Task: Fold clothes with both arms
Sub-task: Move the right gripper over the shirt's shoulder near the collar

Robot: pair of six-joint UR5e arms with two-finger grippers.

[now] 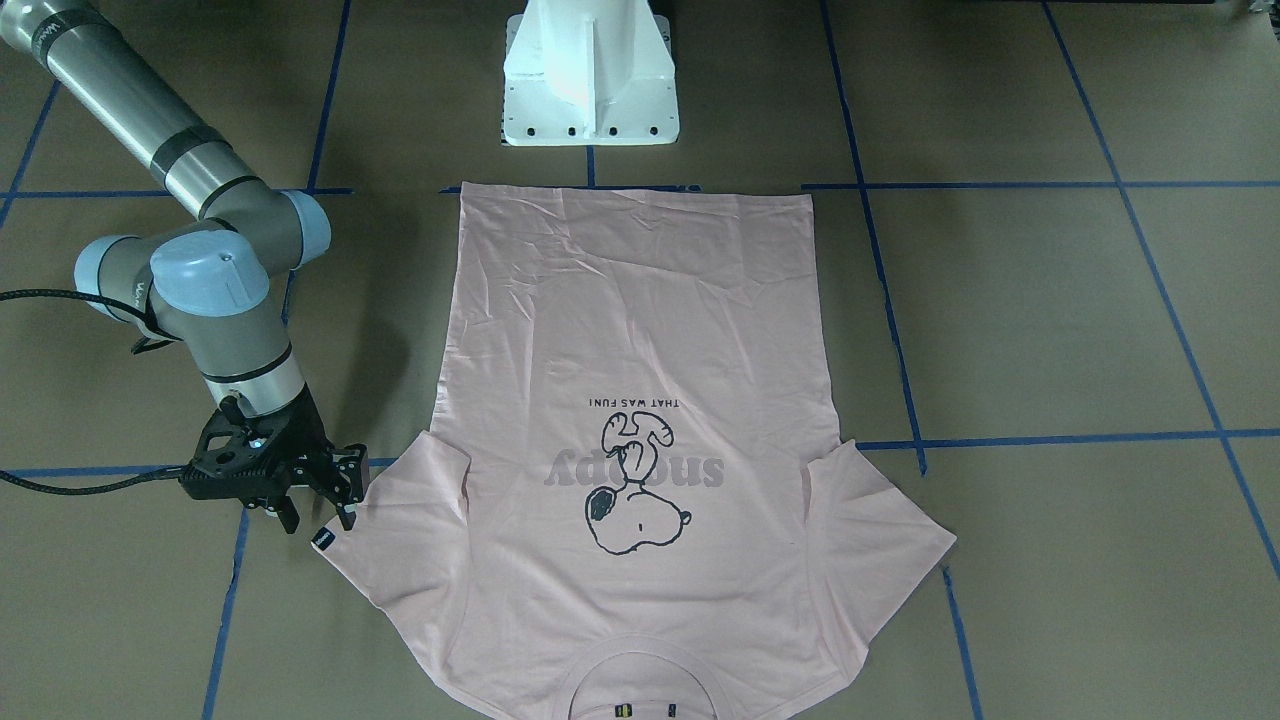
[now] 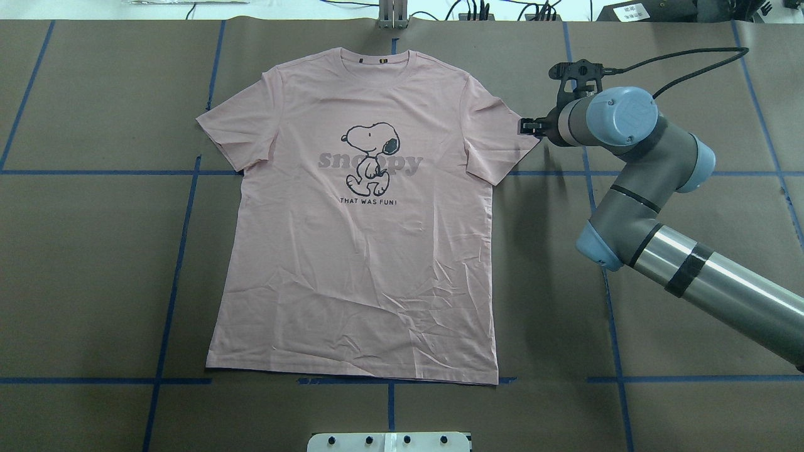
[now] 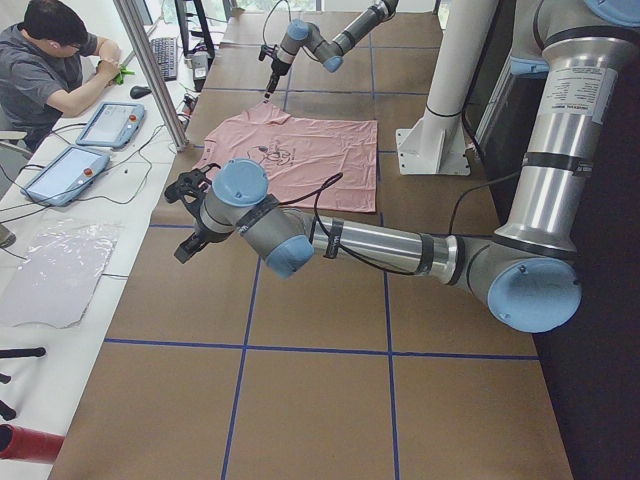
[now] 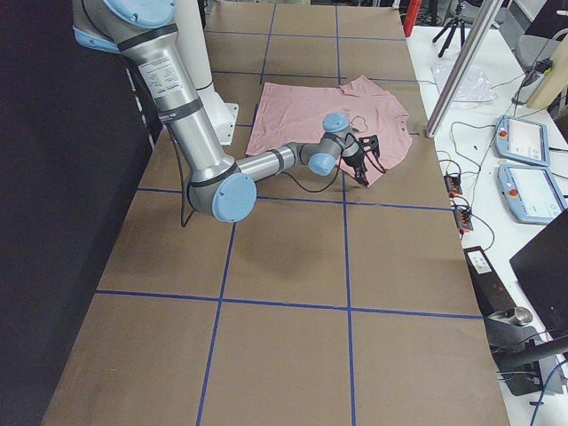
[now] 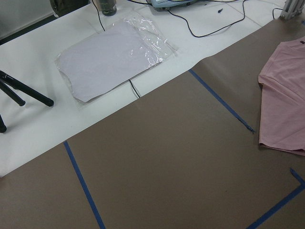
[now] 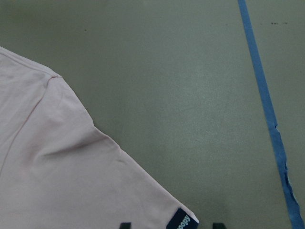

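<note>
Pink T-shirt [image 2: 352, 251] flat, unfolded. Right gripper [image 1: 318, 516] at its two o'clock overhead, jaws apart astride sleeve tip [image 6: 181, 220]; next, pinch likely. Left gripper [image 3: 186, 222] well off; cannot tell jaws.

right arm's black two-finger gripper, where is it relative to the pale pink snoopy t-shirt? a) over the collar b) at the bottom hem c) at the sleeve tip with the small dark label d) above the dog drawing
c: the black right gripper is at the pale pink cotton T-shirt's sleeve tip, with the small dark label between its open jaws.
</note>
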